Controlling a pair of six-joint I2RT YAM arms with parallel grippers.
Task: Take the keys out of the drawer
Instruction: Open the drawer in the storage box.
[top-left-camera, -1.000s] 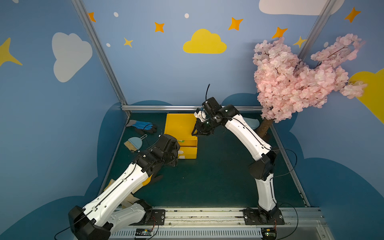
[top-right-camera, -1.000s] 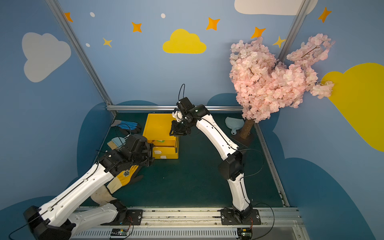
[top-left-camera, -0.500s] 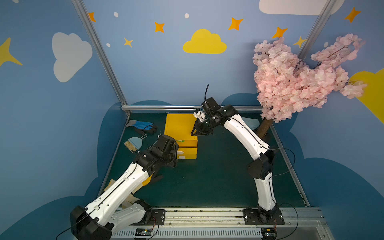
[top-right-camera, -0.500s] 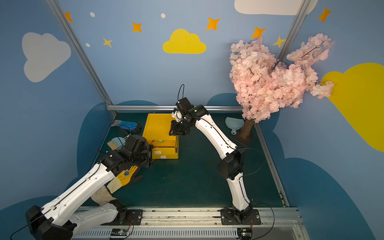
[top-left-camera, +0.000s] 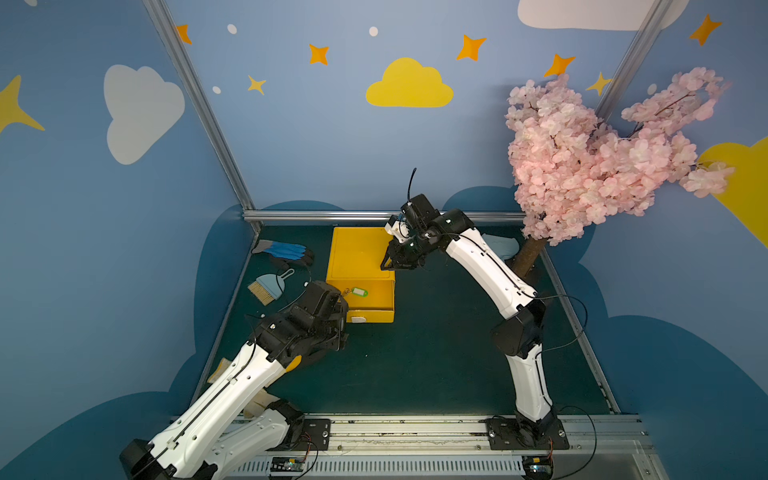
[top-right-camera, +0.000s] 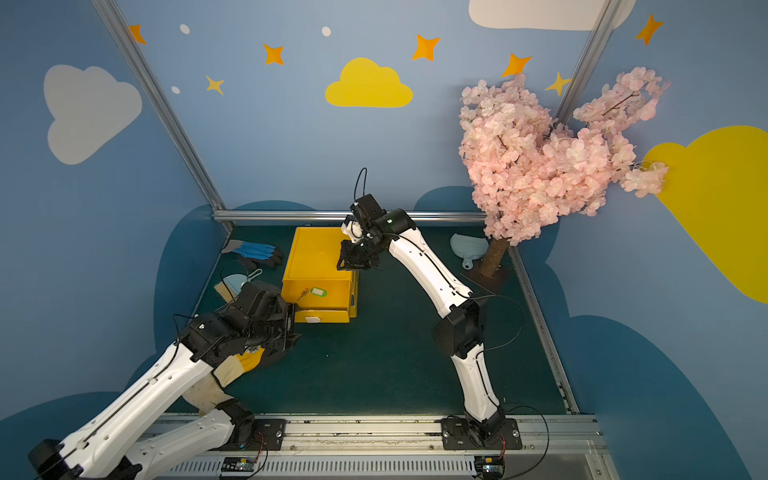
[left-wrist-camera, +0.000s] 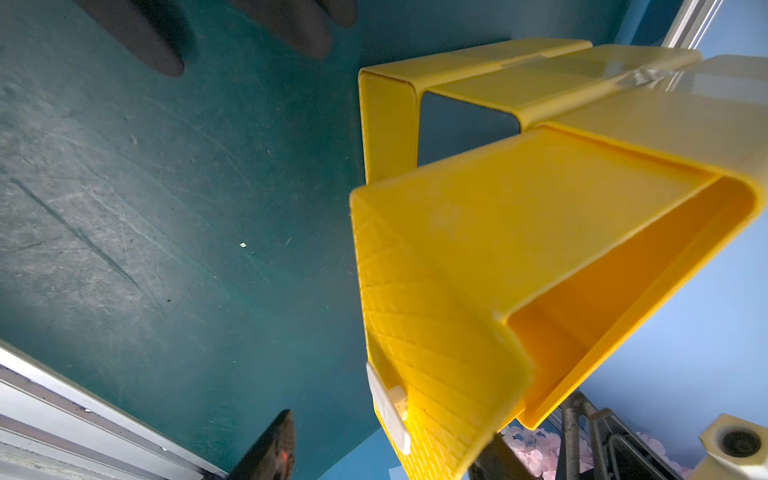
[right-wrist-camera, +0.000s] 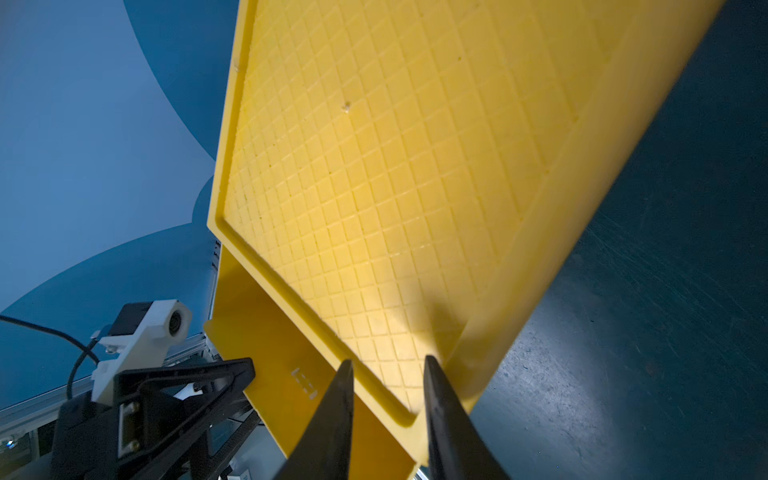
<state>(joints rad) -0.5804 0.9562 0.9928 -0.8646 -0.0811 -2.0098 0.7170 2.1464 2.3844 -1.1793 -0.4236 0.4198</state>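
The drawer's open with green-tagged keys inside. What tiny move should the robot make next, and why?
Probably keep pulling the drawer further open with the left hand, to get at the green-tagged keys. The drawer stands open, the keys lie toward its left side, and that hand is open at its front corner. The right hand rests on the cabinet top.

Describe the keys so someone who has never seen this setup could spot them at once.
Look for the yellow box at the back of the green mat. Its drawer is pulled open toward the front, and the keys lie inside. Their bright green tag sets them apart from the blue glove and brush on the mat beside the box.
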